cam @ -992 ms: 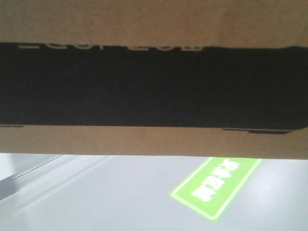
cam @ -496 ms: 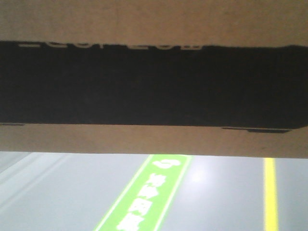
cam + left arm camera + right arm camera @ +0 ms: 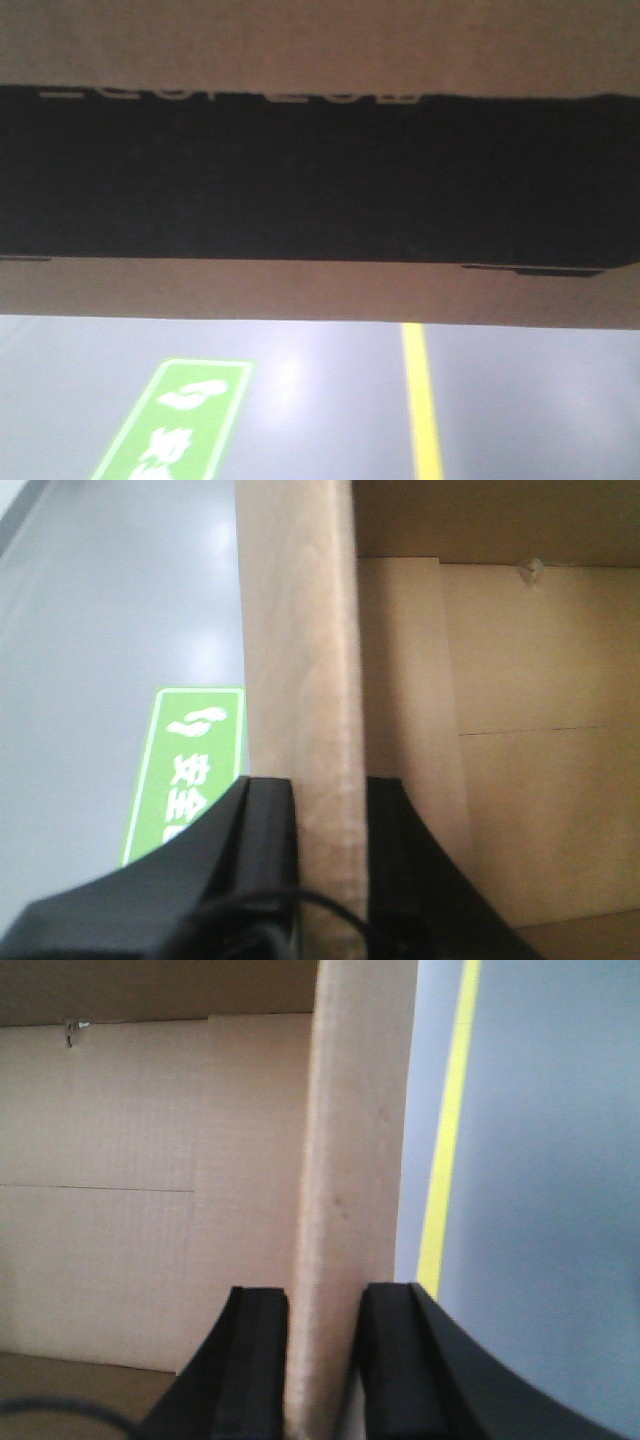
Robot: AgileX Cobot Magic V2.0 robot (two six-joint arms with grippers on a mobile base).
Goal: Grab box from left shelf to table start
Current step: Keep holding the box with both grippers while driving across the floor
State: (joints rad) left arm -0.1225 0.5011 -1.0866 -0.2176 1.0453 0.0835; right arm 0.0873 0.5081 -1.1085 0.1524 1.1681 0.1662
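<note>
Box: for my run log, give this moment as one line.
box: held above grey floor | left tool: shut on box wall | right tool: shut on opposite wall | table: not in view

Count was taken across 3 views. Cardboard box (image 3: 320,295): qty 1, w/ 1 black printed panel (image 3: 320,180) on its side. Grippers: qty 2, i.e. left gripper (image 3: 328,795) and right gripper (image 3: 322,1300), 1 per wrist view. Black fingers (image 3: 268,830): 2 per gripper, 4 total. Floor markings: 1 green sign (image 3: 175,420), 1 yellow line (image 3: 422,400). Each marking appeared in 2 views and was counted once.
</note>
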